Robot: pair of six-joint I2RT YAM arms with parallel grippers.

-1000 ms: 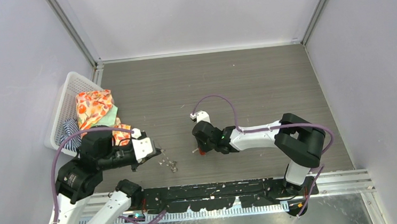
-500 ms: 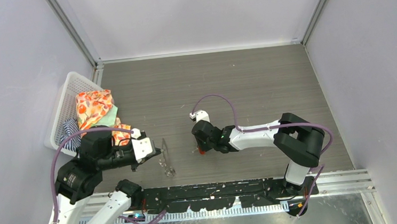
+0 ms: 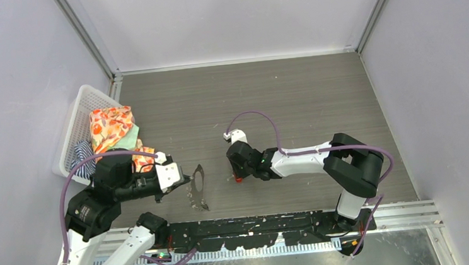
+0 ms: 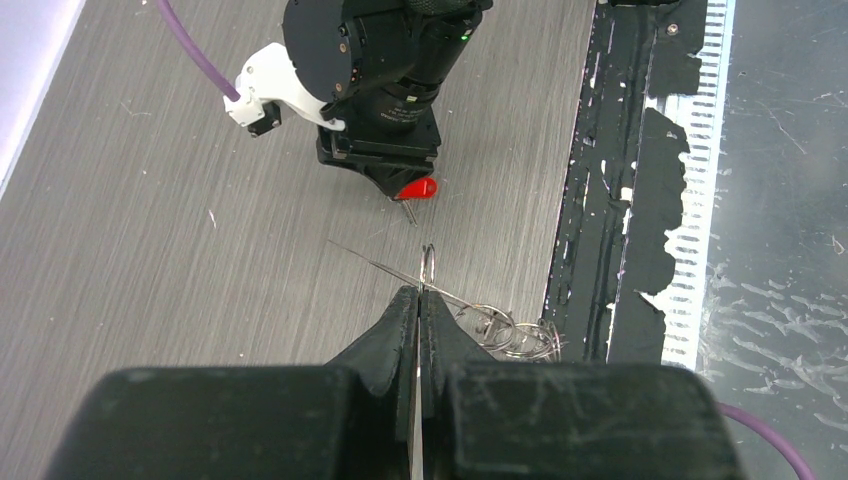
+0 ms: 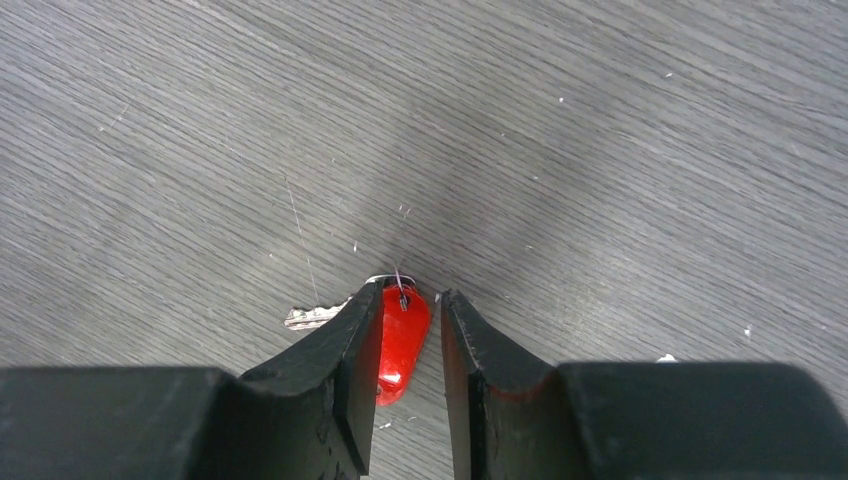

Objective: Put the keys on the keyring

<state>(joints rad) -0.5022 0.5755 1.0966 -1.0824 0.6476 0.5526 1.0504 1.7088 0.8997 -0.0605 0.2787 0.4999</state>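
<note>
One red key (image 5: pixel 400 340), one wire keyring (image 3: pixel 196 187), one white basket (image 3: pixel 78 122)

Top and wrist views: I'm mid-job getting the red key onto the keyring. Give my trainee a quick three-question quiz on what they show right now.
1. True or false: the left gripper is shut on the keyring's wire.
2. Where is the red key? A) between the right gripper's fingers; B) in the left gripper; C) already threaded on the keyring.
3. Fill in: the basket of cloth sits at the table's ____ edge.
Key: 1 true; 2 A; 3 left.
</note>
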